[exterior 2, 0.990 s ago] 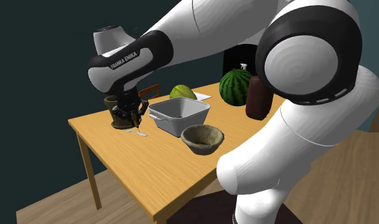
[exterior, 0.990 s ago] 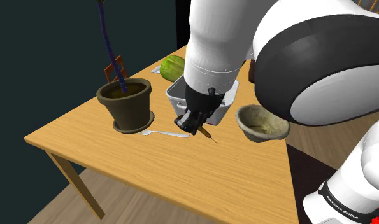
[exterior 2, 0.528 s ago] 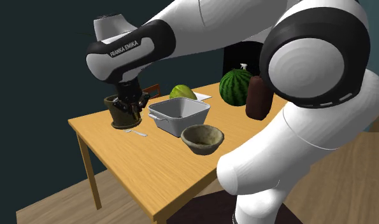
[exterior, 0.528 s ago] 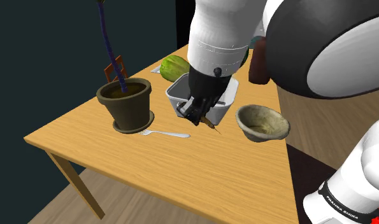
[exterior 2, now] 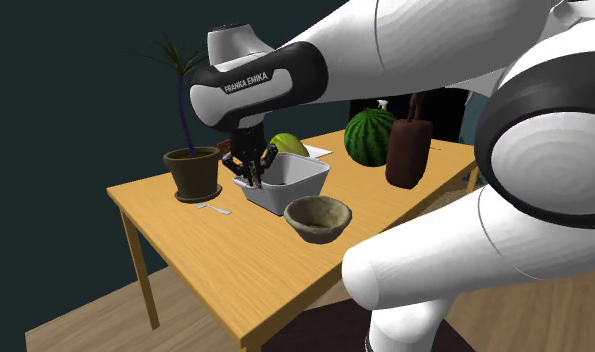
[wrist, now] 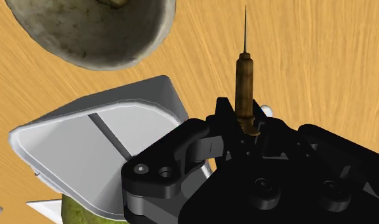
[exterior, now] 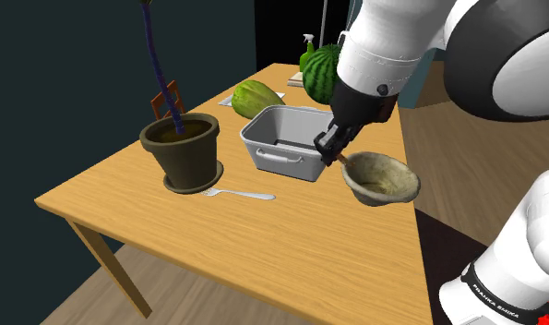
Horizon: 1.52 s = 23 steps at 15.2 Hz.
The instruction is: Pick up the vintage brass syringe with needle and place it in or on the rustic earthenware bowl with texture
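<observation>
On the shoulder view's left, a dark pot (exterior: 182, 157) with a tall thin plant stands on the wooden table (exterior: 226, 249), and a fork (exterior: 242, 194) lies just in front of it. Next along is a grey tub (exterior: 283, 164), with a green melon (exterior: 252, 96) behind it and a watermelon (exterior: 320, 72) farther back. The white arm (exterior: 383, 55) rises from its stand at the lower right, arches high over the table and drops its forearm steeply. The wrist bends so that the black gripper (exterior: 331, 150) hangs in the air over the tub's corner nearest the bowl (exterior: 378, 198), tilted down to the left in the shoulder view. Its fingers are clamped on the brass syringe (wrist: 244, 83), gripping the barrel low down. In the wrist view the rest of the barrel and the fine needle stick straight out beyond the fingertips. The syringe is clear of the table, its tip near the bowl's rim but not inside it. The rough, sand-coloured bowl sits just beside the tub, towards the shoulder view's right. In the second exterior view a brown bottle (exterior 2: 407, 155) stands past the watermelon.
</observation>
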Available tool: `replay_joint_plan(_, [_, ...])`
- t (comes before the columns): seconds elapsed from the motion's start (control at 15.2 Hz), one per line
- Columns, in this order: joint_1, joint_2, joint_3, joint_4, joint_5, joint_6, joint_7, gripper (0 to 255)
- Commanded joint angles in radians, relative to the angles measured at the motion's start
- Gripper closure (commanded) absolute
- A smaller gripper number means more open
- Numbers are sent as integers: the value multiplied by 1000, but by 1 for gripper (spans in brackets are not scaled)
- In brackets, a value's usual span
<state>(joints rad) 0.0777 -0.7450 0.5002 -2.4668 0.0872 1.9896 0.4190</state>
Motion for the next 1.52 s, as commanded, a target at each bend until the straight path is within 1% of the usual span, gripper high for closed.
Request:
replay_joint_plan(0.0, [7,-51,-53,-50,-6,-1,-51,255])
replay_joint_plan(0.33, [8,-182,-181,-161,-40,-18,-168,255])
replay_joint_plan(0.59, [-13,-274,-286,-231,-88,-35,-265,255])
replay_joint_plan(0.66, [-26,-307,-329,-254,-111,-42,-305,255])
replay_joint_plan(1.45, [-14,-313,-309,-410,-99,106,-283,255])
